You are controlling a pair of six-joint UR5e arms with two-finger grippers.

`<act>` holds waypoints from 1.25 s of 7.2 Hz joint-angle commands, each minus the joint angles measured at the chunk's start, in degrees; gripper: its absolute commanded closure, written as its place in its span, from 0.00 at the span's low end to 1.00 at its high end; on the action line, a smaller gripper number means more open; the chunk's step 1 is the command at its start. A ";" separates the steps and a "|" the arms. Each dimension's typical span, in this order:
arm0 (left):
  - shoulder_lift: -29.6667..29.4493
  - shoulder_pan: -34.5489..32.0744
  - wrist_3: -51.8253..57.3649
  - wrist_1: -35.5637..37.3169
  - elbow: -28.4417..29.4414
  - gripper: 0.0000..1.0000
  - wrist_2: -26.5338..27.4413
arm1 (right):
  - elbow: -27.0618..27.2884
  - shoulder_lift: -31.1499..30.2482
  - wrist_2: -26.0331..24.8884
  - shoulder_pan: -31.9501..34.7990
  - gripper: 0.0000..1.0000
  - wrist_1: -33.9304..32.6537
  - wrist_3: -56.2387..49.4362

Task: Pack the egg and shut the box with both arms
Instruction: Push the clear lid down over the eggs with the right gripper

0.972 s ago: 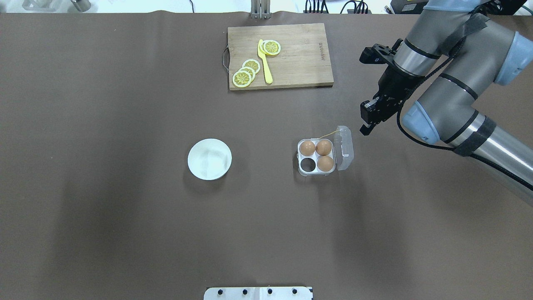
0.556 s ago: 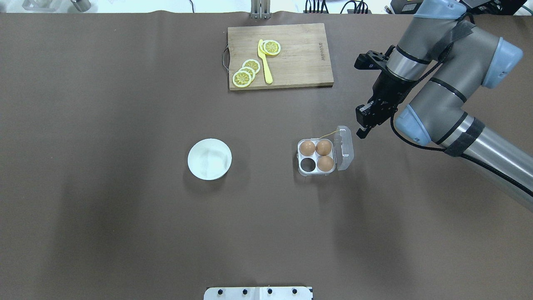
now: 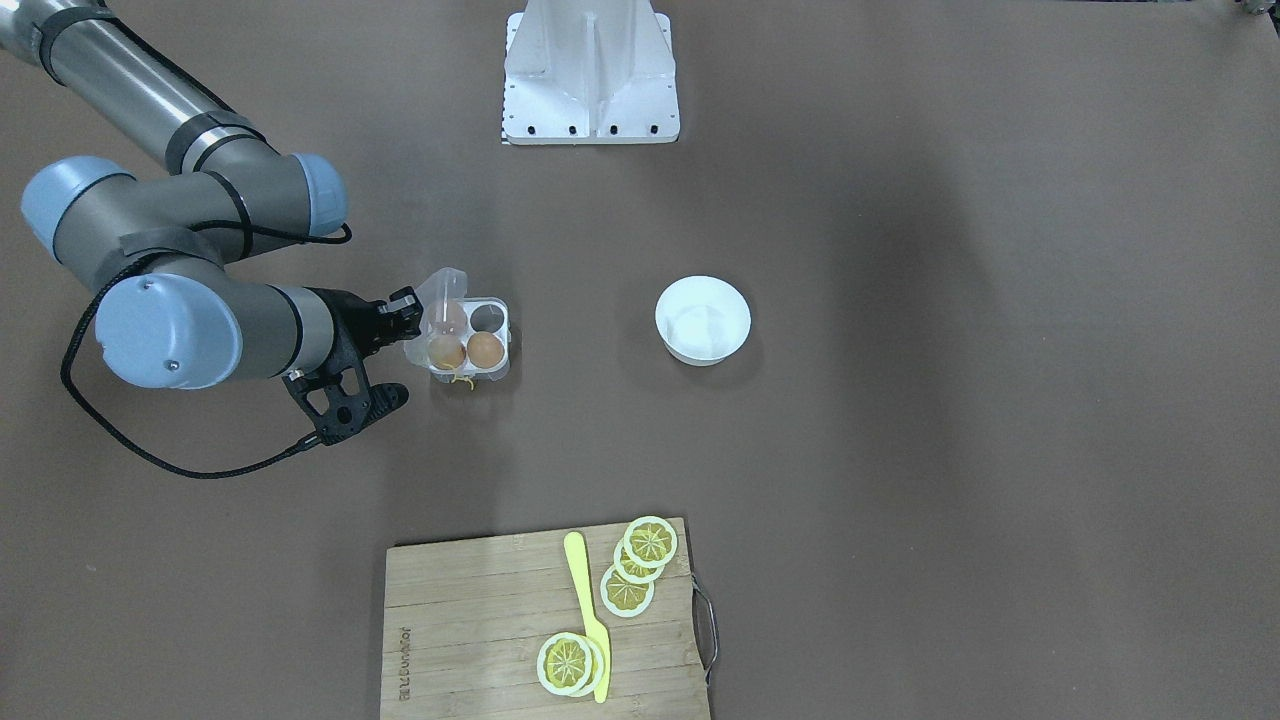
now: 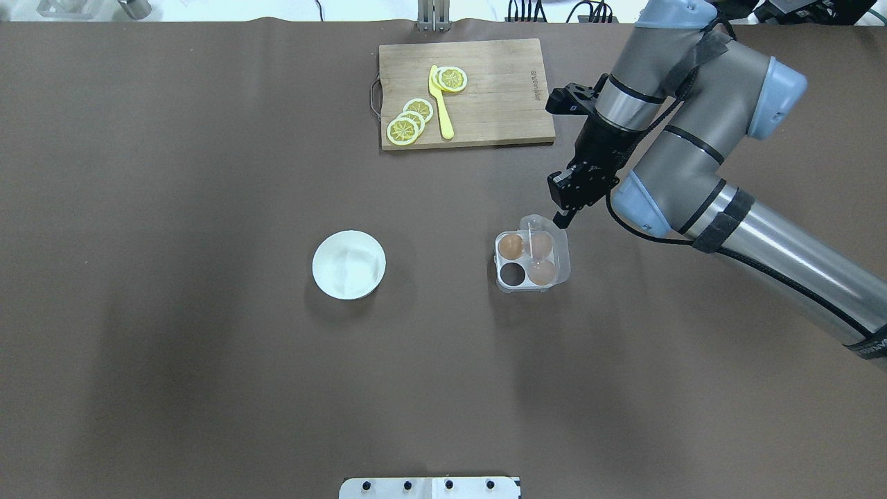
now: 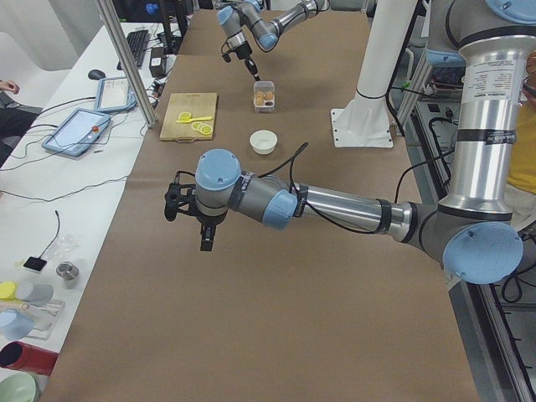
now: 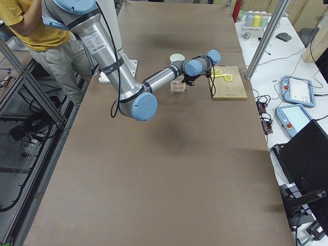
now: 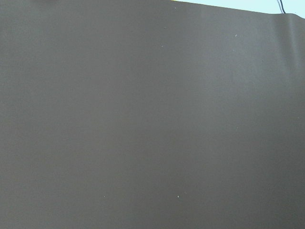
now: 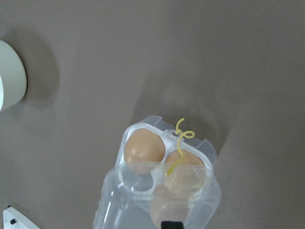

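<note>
The clear four-cell box (image 4: 498, 262) sits at mid table and holds three light-brown eggs. One egg (image 4: 511, 245) lies uncovered; two lie under the lid. The front left cell (image 4: 513, 274) is empty. The hinged lid (image 4: 563, 242) stands half closed over the right cells. My right gripper (image 4: 560, 218) looks shut, its tip against the lid's far right corner. In the right wrist view the lid (image 8: 119, 200) covers two eggs, and a yellow string (image 8: 181, 136) curls at the rim. My left gripper (image 5: 205, 241) hangs over bare table far from the box. I cannot tell its state.
A white bowl (image 4: 348, 265) stands left of the box. A wooden cutting board (image 4: 506, 104) at the back holds lemon slices (image 4: 404, 129) and a yellow knife (image 4: 441, 111). The robot base plate (image 3: 590, 80) is at the near edge.
My right gripper has moved left and forward to the box. The lid has swung from lying open on the right to standing half over the right cells.
</note>
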 commanded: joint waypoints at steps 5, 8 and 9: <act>0.09 -0.44 0.09 -0.09 0.07 0.02 -0.03 | -2.03 2.98 0.00 3.33 0.00 5.88 7.19; 0.09 -0.44 0.09 0.09 0.60 0.02 -0.38 | -0.37 -5.80 -0.44 15.19 0.00 6.00 4.47; 0.09 -0.44 0.09 0.09 0.69 0.02 -0.47 | 0.07 -7.82 -2.44 18.88 0.00 6.00 0.64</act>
